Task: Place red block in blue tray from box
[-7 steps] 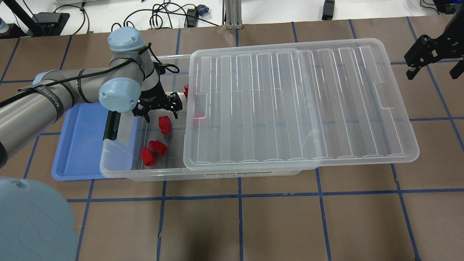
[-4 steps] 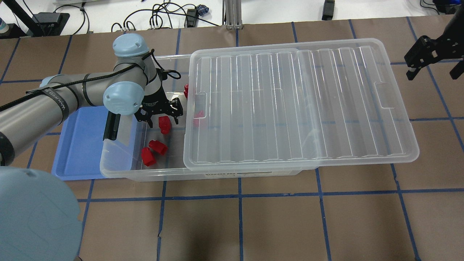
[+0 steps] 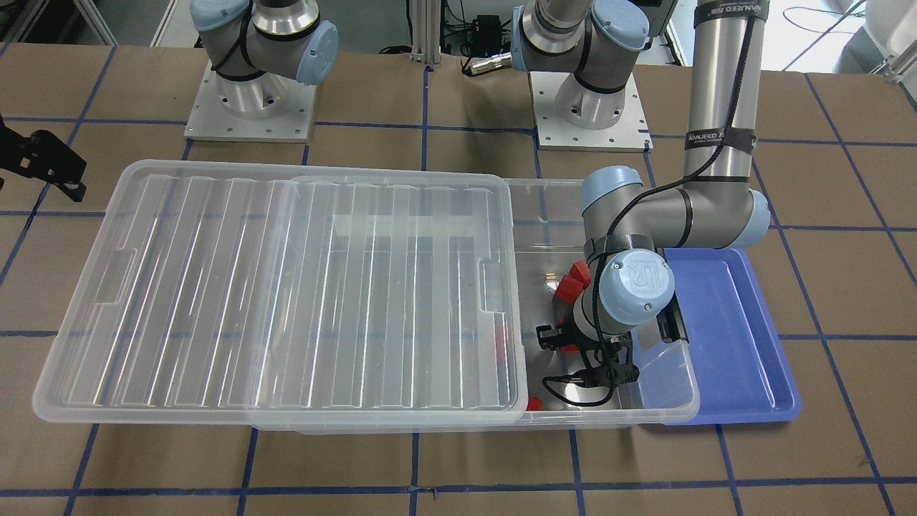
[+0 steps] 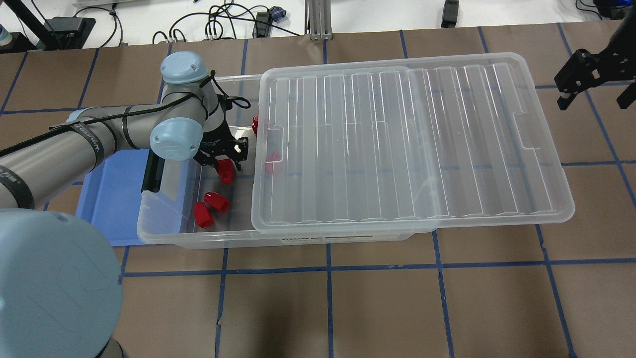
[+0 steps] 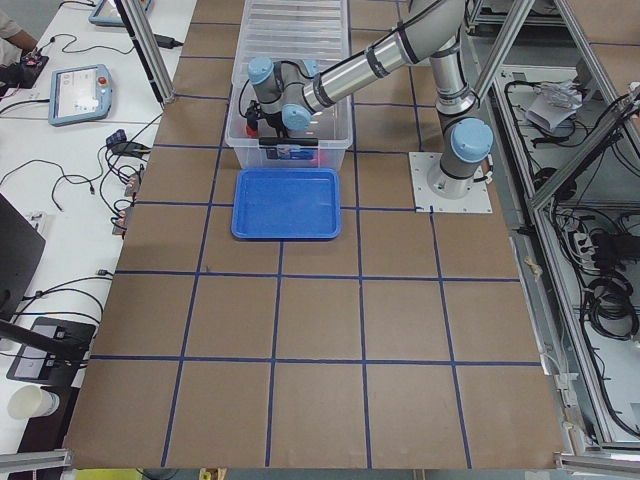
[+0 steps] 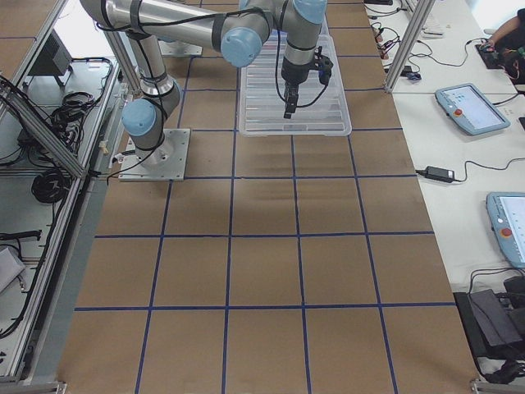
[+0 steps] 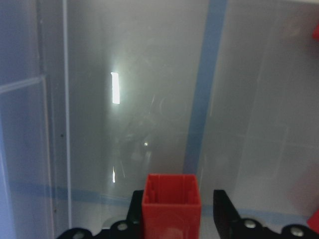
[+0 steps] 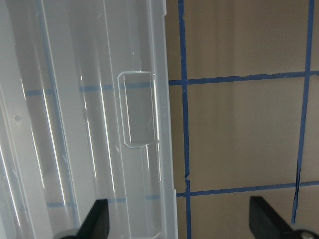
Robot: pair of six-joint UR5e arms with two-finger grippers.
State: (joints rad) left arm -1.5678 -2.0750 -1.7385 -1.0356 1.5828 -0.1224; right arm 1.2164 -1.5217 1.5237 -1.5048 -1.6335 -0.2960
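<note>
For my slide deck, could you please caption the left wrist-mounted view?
Left gripper straddling the red block inside the clear box, jaws open with a gap on one side.

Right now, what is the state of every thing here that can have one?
left gripper: jaws open, astride the red block
right gripper: jaws open, empty
red block: inside the box, not yet gripped
box: left end uncovered
lid: slid toward the right gripper
blue tray: empty

Brown table (image 4: 377, 308) w/ blue tape grid (image 4: 328, 268) (cables (image 4: 218, 20) behind).
</note>
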